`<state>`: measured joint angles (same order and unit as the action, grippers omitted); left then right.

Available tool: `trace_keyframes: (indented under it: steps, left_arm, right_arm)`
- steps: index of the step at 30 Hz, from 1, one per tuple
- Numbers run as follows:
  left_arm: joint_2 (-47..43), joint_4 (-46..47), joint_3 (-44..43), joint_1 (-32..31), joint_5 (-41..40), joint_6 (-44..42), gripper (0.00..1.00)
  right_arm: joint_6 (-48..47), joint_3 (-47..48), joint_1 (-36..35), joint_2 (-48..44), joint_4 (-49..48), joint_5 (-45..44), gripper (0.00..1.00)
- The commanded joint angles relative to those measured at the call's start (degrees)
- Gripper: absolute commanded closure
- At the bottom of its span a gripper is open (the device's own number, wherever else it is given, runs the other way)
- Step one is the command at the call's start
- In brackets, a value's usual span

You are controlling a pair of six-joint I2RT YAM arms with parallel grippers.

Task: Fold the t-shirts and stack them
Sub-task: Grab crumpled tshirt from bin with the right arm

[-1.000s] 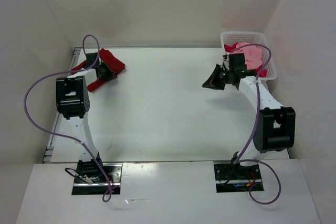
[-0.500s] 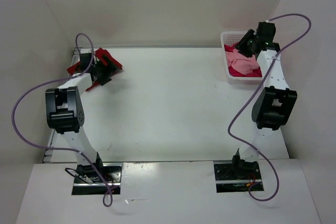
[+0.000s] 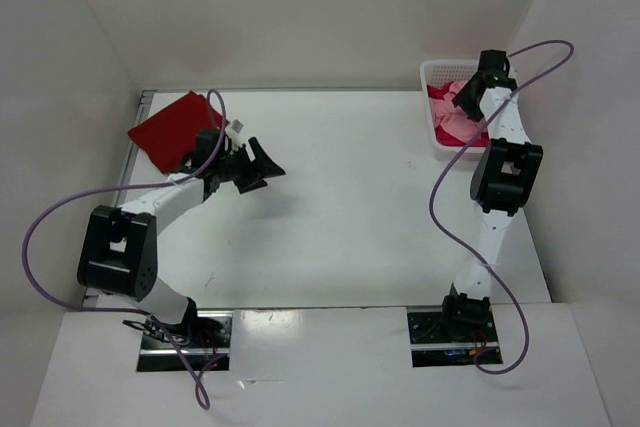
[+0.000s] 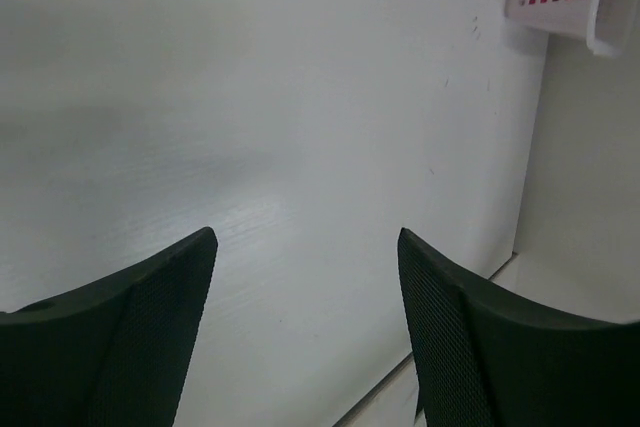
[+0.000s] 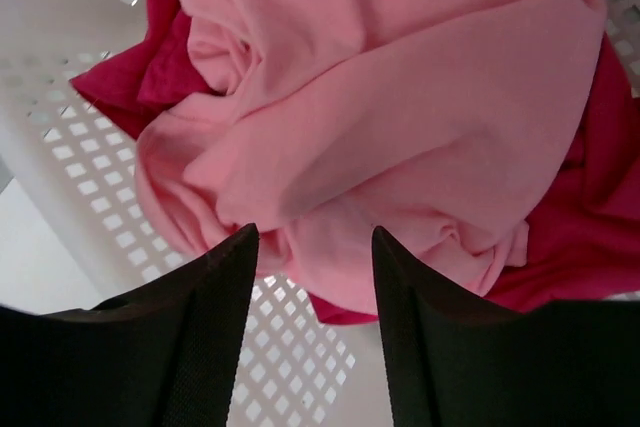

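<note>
The step in hand looked like fetching the second shirt. One dark red cotton t-shirt (image 3: pixel 172 129) lay folded into a flat, neat rectangle at about ten o'clock on the white table (image 3: pixel 340 217). The left gripper (image 4: pixel 305 237) hung over bare tabletop just at four o'clock of it, fingers wide apart and holding nothing.

At two o'clock, the right gripper (image 5: pixel 315 232) hovered above the white plastic mesh basket (image 5: pixel 60 147), its fingers half open and empty, directly over the light pink cloth t-shirt (image 5: pixel 400 117). That shirt sat crumpled in soft rolls on top, with the crimson-magenta t-shirt (image 5: pixel 590 207) bunched beneath and beside it.

The next move probably called for lowering onto a pink ridge, pinching it alone, and lifting clear of the rim.
</note>
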<state>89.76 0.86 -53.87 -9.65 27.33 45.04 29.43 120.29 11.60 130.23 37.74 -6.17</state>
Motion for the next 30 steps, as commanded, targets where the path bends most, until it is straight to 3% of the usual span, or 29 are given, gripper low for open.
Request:
trace_keyframes:
  steps: [1,7,9,11,12,15,19,20,24,29,30]
  left_arm:
    - [-4.23,1.42,3.75,-0.72,0.88,1.19,0.2]
    - [-7.67,-1.3,4.82,-0.72,-1.75,1.19,0.27]
    - [-8.98,-1.83,4.3,-0.72,-1.76,1.19,0.27]
    - [-9.59,-2.44,4.3,-0.72,-2.37,1.19,0.27]
    - [-10.12,-2.45,4.3,-0.72,-2.37,1.72,0.27]
    - [-10.74,-2.45,4.3,-0.72,-2.37,2.24,0.27]
    - [-10.74,-3.49,4.82,-0.72,-2.37,2.25,0.27]
    - [-11.52,-3.5,4.82,-0.72,-3.15,2.25,0.27]
    - [-13.99,-3.5,6.58,-0.72,-4.39,2.25,0.27]
    - [-13.99,-3.5,7.11,-0.72,-4.39,2.86,0.27]
    - [-13.99,-3.5,7.11,-0.72,-4.39,2.86,0.27]
  right_arm:
    - [-0.34,5.3,-0.35,2.12,1.11,-3.32,0.46]
    - [-0.34,16.36,-0.35,9.5,5.51,-3.32,0.54]
    - [-0.34,18.91,-0.35,11.0,6.21,-3.32,0.62]
    - [-0.87,20.77,-0.35,11.79,7.09,-3.32,0.8]
    - [-0.87,21.38,0.18,11.8,7.09,-3.32,0.82]
    - [-0.87,22.0,0.79,11.8,7.09,-1.47,0.8]
    - [-0.87,23.76,0.8,13.29,12.26,0.11,0.6]
    - [-1.39,19.33,0.8,11.55,11.66,0.11,0.55]
    - [-0.87,4.18,0.8,2.67,1.91,-0.42,0.5]
    - [-0.87,6.35,0.8,5.82,4.01,-0.42,0.48]
    - [-0.87,6.36,0.8,6.34,4.01,0.37,0.52]
